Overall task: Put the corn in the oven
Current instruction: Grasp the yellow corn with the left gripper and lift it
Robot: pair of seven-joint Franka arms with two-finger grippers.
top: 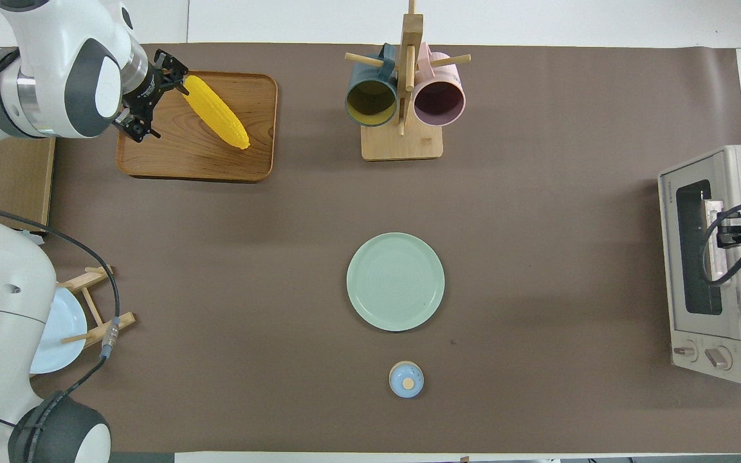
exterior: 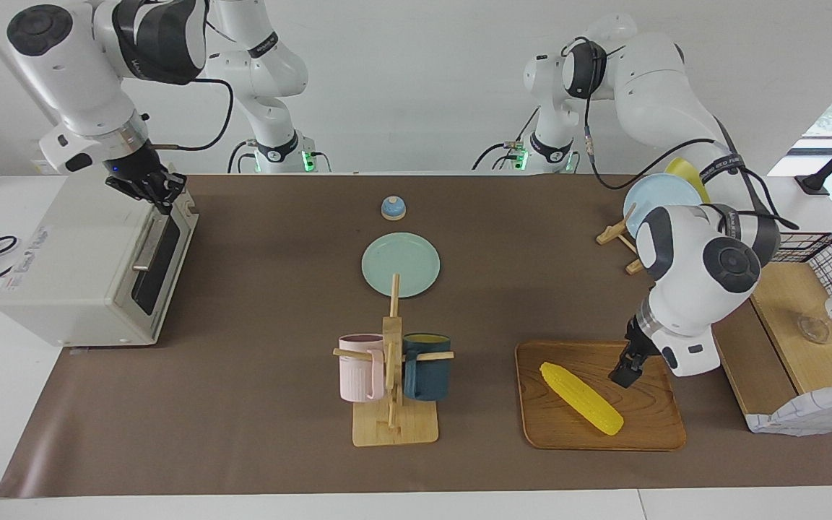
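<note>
Left gripper (exterior: 625,373) hangs low over the wooden tray (exterior: 647,426), at the tray's edge toward the left arm's end of the worktop; in the overhead view (top: 150,96) its fingers look spread, holding nothing, and the corn's tip lies just beside them at about 2 o'clock.

Beside that gripper, the corn (exterior: 581,398) lies flat on the tray. In the overhead view (top: 215,111) its long axis runs diagonally, one tapered end pointing to about 10 o'clock near the gripper, the other to about 4 o'clock toward the tray's middle.

From the tray (top: 197,154), the mug rack (top: 402,138) with a dark blue mug (top: 371,99) and a pink mug (top: 439,99) stands at 3 o'clock. A pale green plate (top: 395,281) sits mid-worktop, nearer to the robots, with a small blue bell (top: 406,379) nearer still.

At the right arm's end stands the oven (exterior: 91,267), its door shut. Right gripper (exterior: 150,189) is at the door's top edge, by the metal handle (exterior: 144,249); I cannot tell whether its fingers are spread or pressed together.
</note>
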